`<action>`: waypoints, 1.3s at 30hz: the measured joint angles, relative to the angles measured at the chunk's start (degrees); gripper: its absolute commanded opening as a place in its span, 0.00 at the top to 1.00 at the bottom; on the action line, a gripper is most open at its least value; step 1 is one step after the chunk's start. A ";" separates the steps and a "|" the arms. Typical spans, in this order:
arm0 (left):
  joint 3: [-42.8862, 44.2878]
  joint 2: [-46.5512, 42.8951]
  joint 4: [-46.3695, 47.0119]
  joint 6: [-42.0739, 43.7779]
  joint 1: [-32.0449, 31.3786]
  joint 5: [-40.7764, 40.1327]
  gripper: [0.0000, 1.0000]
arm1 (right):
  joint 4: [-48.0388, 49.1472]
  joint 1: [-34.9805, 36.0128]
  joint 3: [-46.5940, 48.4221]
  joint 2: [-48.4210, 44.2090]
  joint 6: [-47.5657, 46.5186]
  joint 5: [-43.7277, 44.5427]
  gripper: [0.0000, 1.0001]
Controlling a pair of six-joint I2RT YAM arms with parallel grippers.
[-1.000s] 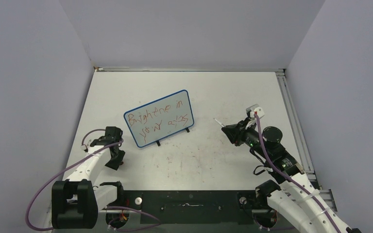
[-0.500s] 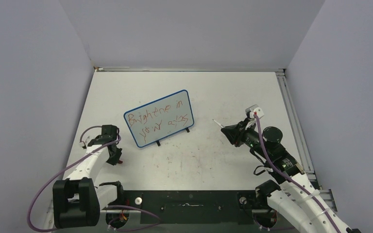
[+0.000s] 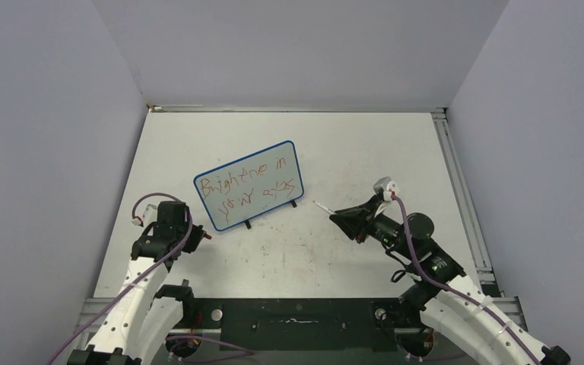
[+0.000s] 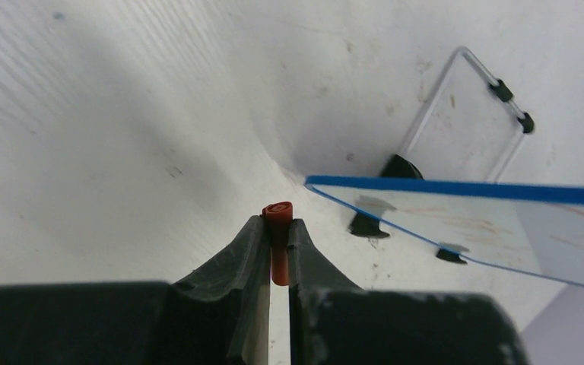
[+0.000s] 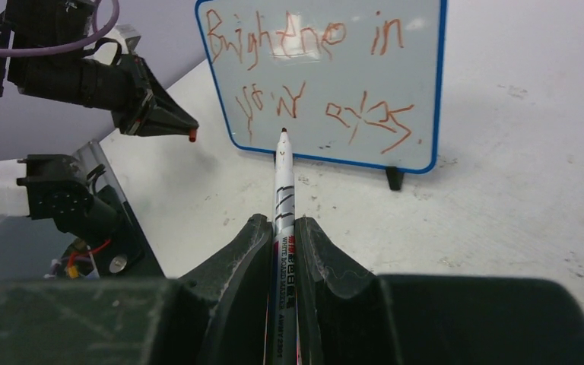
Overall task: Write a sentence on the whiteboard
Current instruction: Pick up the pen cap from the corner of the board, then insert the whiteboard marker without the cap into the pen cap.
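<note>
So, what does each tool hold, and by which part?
Left tool: small red cap, pinched by its sides. Right tool: whiteboard marker, by its barrel.

One whiteboard bearing one two-line sentence, one marker, one red cap.

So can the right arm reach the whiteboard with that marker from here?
Probably yes: only bare table lies between the marker and the whiteboard; the left gripper, holding a red cap, sits aside.

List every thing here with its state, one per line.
whiteboard: standing on its feet
sentence: two red lines written
marker: uncapped, tip short of the whiteboard
red cap: off the marker
left gripper: shut on red cap
right gripper: shut on marker
</note>
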 measured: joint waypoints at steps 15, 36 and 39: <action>-6.84 -2.64 10.62 -19.54 -22.14 4.37 1.00 | 16.35 46.18 -2.99 24.48 1.73 41.09 0.95; -20.81 -2.78 26.40 -34.16 -29.68 5.25 1.00 | 19.89 50.53 8.50 48.89 2.82 48.46 0.95; -20.90 -3.02 26.62 -34.40 -29.68 5.25 1.00 | 19.02 50.14 9.70 50.62 2.93 47.12 0.95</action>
